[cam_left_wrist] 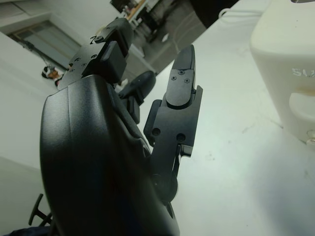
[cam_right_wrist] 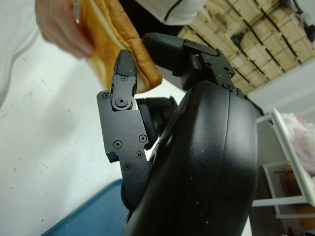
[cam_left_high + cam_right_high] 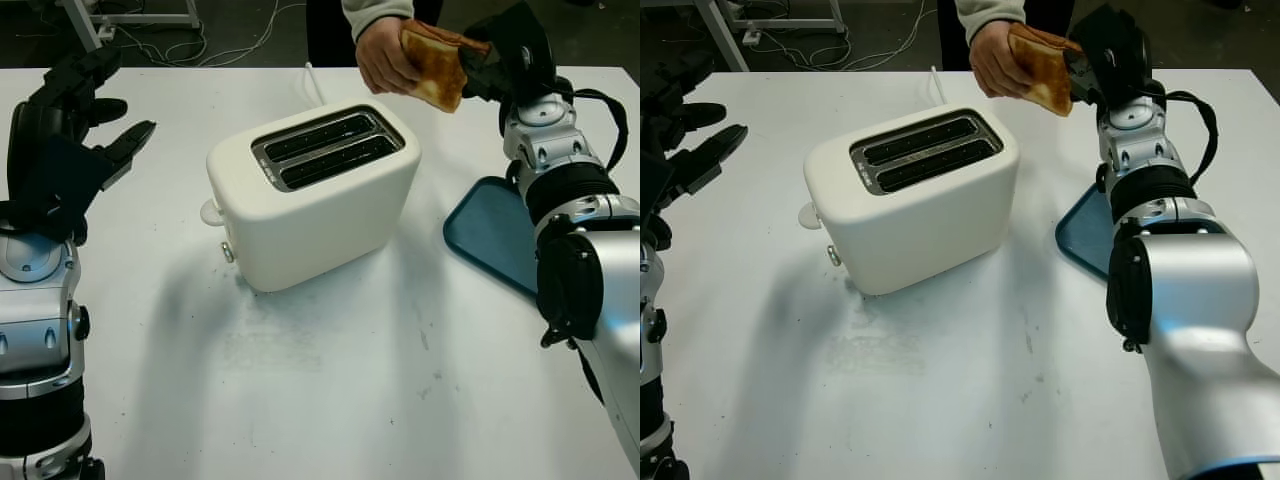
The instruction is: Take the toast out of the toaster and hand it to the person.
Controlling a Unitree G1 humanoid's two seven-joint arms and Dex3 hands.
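Right hand [image 3: 490,60] pinching toast [image 3: 436,64] at 1 o'clock beyond the toaster [image 3: 312,193] — person's hand [image 3: 383,55] gripping it too, left hand [image 3: 70,140] at 9 o'clock — holding nothing.

The toaster [image 3: 313,195] stands mid-table and blocks the straight way across. At the far right edge the right hand [image 3: 500,60], the toast [image 3: 436,64] and a person's hand [image 3: 382,55] crowd together. The blue tray [image 3: 490,235] lies right of the toaster. The near table [image 3: 300,400] lies bare.
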